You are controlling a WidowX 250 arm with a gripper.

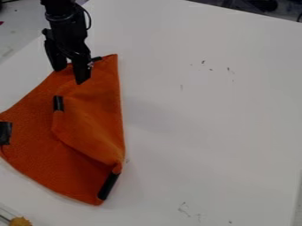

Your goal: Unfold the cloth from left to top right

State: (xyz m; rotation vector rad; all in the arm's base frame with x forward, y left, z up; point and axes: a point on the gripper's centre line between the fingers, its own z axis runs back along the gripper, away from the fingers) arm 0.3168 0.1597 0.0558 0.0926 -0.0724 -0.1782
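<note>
My gripper [70, 73] hangs at the upper left, over the upper end of the orange cloth [88, 128], with its two fingers apart. The cloth lies on the left half of the white table, partly folded over itself, with a loose flap across its middle. One black strip [58, 103] marks the flap. Another black strip [108, 186] lies at the cloth's bottom corner, and a black patch [5, 133] is at its left edge. Whether the fingertips touch the fabric, I cannot tell.
The white table [218, 119] extends to the right of the cloth, with small dark marks on it. A yellowish-brown object [20, 221] sits at the bottom left corner. Dark items stand beyond the table's far edge.
</note>
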